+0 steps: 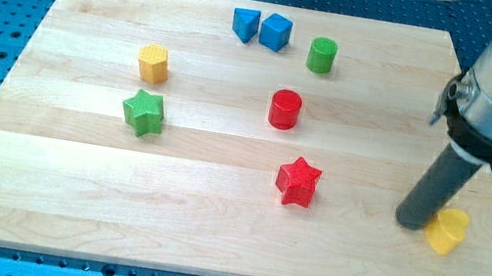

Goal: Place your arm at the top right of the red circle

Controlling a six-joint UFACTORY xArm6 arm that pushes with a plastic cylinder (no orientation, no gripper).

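Right now my tip (410,223) is planted on the wooden board (68,199) near its right edge, low in the view, and there are no jaws to speak of: I end in a plain dark rod, so nothing is held or clamped. Just beside the tip, on its right and a touch lower, sits a yellow block (448,231), rounded in outline, touching or all but touching the rod; I cannot tell which.

The red circle (285,109) stands well apart from my tip, off to its left and higher up the view, near the middle of the board. It is a short, upright cylinder, glossy bright red, with a flat round top a shade lighter than its side, and it stands alone with bare wood all round it.

Left of the tip and only slightly above it lies the red star (298,181), nearer than the circle and directly below it. Farther up from the tip and to its left, the green cylinder (321,55) stands near the top edge, with the two blue blocks beyond it: a blue cube (276,32) and, touching it, a blue block (245,24) of wedge-like shape. Far across to the left of the tip are the yellow hexagon (153,63) and, below it, the green star (144,112).
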